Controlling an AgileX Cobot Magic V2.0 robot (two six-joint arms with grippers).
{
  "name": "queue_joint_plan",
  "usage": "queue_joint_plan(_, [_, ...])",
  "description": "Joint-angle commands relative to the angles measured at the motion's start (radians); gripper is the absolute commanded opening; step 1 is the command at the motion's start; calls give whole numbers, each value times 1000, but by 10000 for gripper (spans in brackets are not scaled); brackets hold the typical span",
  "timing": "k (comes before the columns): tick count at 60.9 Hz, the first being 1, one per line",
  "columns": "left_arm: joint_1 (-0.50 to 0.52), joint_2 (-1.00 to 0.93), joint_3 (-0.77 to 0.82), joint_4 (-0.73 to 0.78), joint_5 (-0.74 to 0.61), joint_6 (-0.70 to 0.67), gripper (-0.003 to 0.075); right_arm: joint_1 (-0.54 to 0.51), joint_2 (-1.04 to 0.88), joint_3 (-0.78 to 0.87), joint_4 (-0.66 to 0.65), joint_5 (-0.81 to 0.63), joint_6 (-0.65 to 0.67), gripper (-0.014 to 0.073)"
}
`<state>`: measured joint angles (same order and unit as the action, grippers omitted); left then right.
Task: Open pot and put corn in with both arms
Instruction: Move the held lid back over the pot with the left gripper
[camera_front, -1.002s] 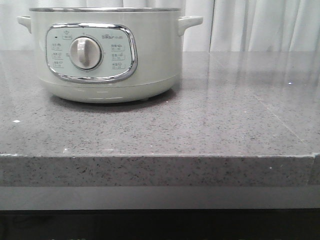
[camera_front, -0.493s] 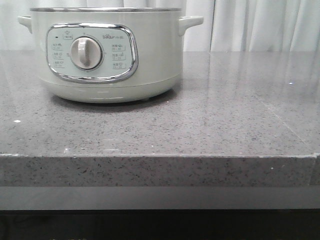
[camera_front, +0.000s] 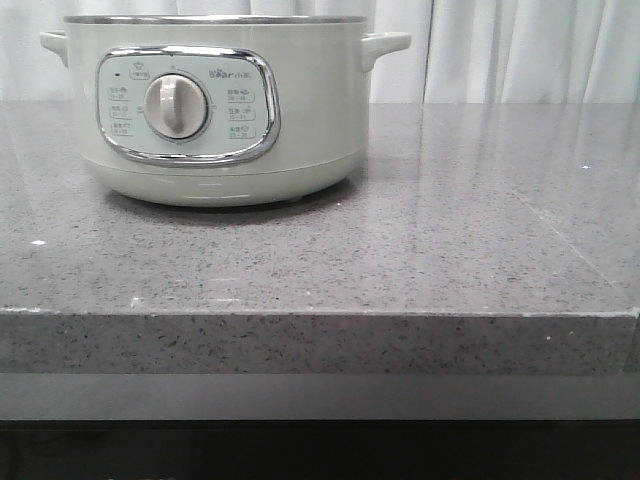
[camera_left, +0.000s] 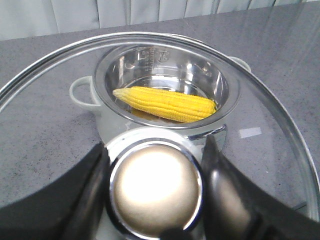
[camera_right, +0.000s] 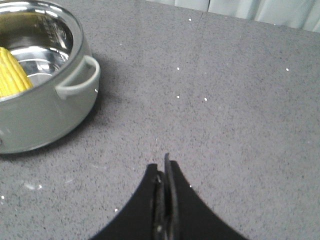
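Hardly anything had moved since a second before: from the front, the pot (camera_front: 215, 105) had only drifted a touch toward the right of the view, and it sat as before on the grey speckled counter (camera_front: 400, 250), toward the left side, its chrome-framed panel (camera_front: 187, 105) and round silver dial (camera_front: 176, 106) facing outward.

Neither arm showed from the front. Seen from its own wrist, the left gripper (camera_left: 155, 192) was clamped on the lid's knob (camera_left: 155, 189), a rounded, polished metal button with a chrome collar, one dark finger (camera_left: 92, 175) pressed to either side of it. The glass lid (camera_left: 280, 135), clear with a thin metal rim, was held up off the pot, and through it the open pot (camera_left: 165, 85) was plain to see below. Its inner bowl was shiny steel with stamped level marks on the wall. The corn (camera_left: 165, 103) lay on its side inside that bowl, bright yellow with neat rows of kernels, tapering toward one end.

The right gripper (camera_right: 164, 172) was pressed shut with nothing between its black fingers, hanging above bare counter (camera_right: 225, 100) well apart from the pot (camera_right: 40, 100). From there, one looped pale-green handle (camera_right: 80, 77) stuck out from the smooth wall, and an end of the corn (camera_right: 12, 72) showed inside.
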<state>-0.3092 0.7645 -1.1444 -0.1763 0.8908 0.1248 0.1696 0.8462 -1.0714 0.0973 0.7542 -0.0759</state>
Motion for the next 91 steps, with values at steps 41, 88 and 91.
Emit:
queue_joint_plan(41, [-1, 659, -608, -171, -19, -32, 64, -5, -330, 358, -8, -287, 1, -112])
queue_joint_plan(88, [-95, 1144, -1263, -41, 360, -75, 64, -5, -330, 358, -8, -295, 1, -112])
queue_joint_plan(91, [-100, 1144, -1263, -41, 362, -77, 64, -5, -330, 358, -8, -296, 1, -112])
